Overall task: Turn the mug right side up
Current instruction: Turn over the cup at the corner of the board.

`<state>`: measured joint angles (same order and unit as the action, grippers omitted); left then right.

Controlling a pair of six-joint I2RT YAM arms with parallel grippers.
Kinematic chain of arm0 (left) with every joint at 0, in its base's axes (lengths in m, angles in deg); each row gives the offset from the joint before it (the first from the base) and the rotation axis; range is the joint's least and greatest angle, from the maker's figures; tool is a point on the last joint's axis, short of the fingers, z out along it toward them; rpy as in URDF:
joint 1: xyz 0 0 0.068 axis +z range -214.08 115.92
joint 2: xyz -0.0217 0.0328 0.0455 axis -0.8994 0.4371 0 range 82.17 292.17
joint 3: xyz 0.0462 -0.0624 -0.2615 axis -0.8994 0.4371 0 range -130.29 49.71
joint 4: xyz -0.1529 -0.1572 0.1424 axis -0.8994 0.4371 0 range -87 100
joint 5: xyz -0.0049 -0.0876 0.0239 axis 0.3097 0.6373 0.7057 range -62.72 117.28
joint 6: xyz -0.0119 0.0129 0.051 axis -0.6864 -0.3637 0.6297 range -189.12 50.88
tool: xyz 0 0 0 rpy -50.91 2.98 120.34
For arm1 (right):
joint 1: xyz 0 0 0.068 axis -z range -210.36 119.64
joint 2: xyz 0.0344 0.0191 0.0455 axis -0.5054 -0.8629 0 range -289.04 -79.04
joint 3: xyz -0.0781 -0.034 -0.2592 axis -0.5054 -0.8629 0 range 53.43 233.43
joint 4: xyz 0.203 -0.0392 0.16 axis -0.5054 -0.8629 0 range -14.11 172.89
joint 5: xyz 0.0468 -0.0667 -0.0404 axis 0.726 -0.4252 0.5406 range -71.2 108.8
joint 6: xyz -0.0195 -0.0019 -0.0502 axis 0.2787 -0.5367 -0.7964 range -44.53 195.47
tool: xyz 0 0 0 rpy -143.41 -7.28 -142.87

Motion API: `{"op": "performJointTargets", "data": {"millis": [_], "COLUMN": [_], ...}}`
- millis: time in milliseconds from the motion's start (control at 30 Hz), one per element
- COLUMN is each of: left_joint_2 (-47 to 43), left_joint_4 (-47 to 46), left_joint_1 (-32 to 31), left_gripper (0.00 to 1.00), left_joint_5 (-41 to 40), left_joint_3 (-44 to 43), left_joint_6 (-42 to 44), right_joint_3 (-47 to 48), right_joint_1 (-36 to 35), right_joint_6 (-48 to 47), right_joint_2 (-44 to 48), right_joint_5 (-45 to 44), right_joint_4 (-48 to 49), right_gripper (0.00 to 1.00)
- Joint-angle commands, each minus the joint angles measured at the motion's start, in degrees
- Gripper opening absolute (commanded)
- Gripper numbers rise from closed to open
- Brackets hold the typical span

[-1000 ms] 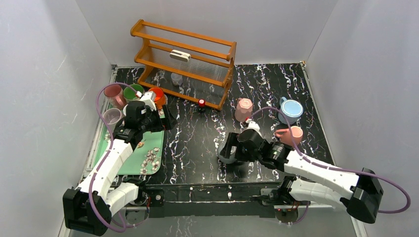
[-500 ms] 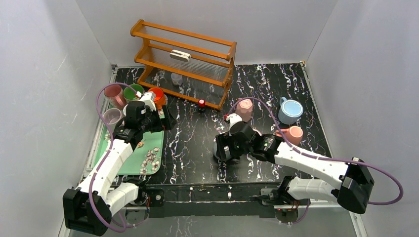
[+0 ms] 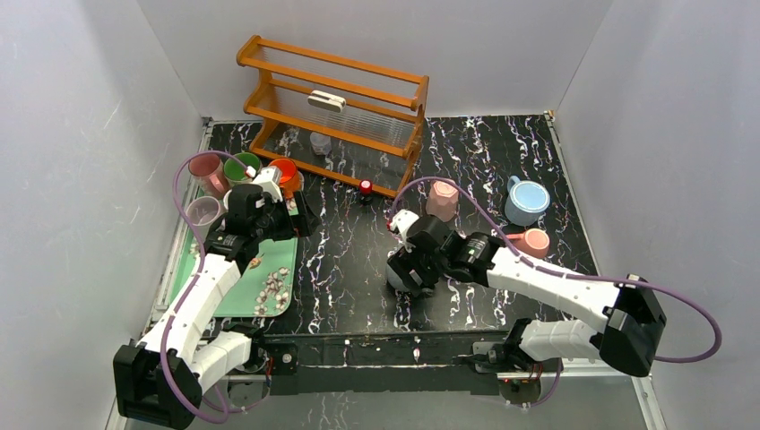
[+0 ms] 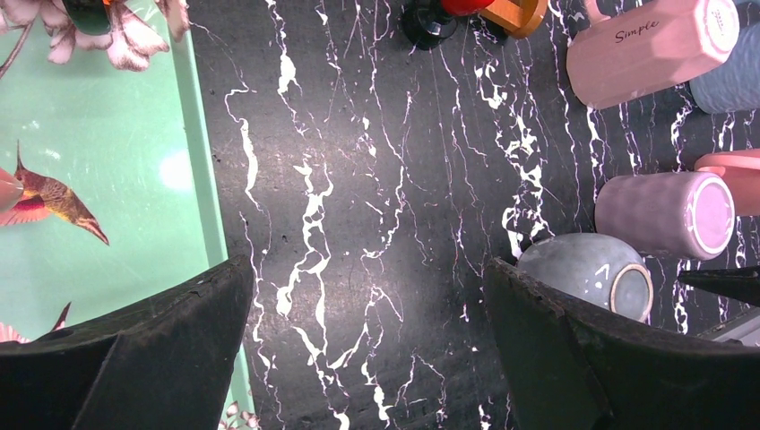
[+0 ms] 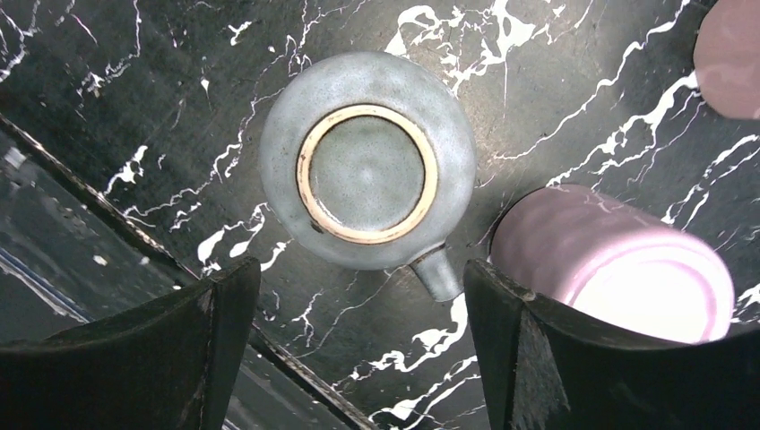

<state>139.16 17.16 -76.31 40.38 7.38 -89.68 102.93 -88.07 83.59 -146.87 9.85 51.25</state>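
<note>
Marble table (image 3: 349, 260); grey mug (image 5: 367, 173) inverted under wide right pincer (image 5: 358, 269); left pincer (image 4: 367, 264) wide.

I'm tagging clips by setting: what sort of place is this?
Probably a lab test cell staged like a kitchen counter, not a real kitchen. Plain white walls box in a black marbled table, which carries a wooden rack, a green tray and several mugs, including a grey mug that is upside down.
</note>
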Motion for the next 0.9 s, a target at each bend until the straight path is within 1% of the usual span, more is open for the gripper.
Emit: {"op": "performJointTargets", "data": {"millis": [0, 67, 233, 300, 400, 467, 567, 633, 800, 867], "left_joint_2": [-1.53, -1.28, -2.14, -1.89, -1.6, -1.77, -1.35, -1.05, -2.28, -2.18], "left_joint_4": [0.7, 0.87, 0.75, 0.66, 0.75, 0.7, 0.7, 0.7, 0.7, 0.71], "left_joint_1": [-0.34, -0.29, -0.41, -0.5, -0.49, -0.51, -0.5, -0.47, -0.5, -0.51], "left_gripper": [0.96, 0.96, 0.96, 0.96, 0.96, 0.96, 0.96, 0.96, 0.96, 0.96], "left_joint_5": [-0.78, -0.56, -0.6, -0.21, 0.0, -0.29, -0.38, 0.0, -0.18, -0.71], "left_joint_3": [0.56, 0.26, 0.56, 0.45, 0.45, 0.57, 0.34, 0.25, 0.4, 0.32], "left_joint_6": [0.69, 0.9, 0.79, 0.69, 0.69, 0.62, 0.6, 0.68, 0.78, 0.82], "right_joint_3": [4.4, 4.64, 4.93, 5.03, 5.59, 6.7, 8.3, 9.18, 8.32, 7.68], "right_joint_1": [0.9, 0.92, 1.02, 1.07, 1.12, 1.08, 1.04, 1.07, 1.03, 1.02], "right_joint_6": [-7.92, -8.03, -13.23, -14.9, -15.13, -15.27, -15.76, -15.64, -15.64, -15.68], "right_joint_2": [-2.33, -2.92, -6.2, -8.28, -11.35, -13.54, -15.67, -16.44, -16.59, -16.69], "right_joint_5": [1.87, 2.4, 5.92, 6.54, 4.8, 6.79, 11.31, 12.38, 14.54, 14.1], "right_joint_4": [-3.52, -3.23, -3.52, -3.99, -4.55, -6.01, -6.65, -5.63, -1.16, 0.06], "right_gripper": [0.91, 0.91, 0.98, 0.99, 0.99, 0.98, 0.94, 0.91, 0.81, 0.73]}}
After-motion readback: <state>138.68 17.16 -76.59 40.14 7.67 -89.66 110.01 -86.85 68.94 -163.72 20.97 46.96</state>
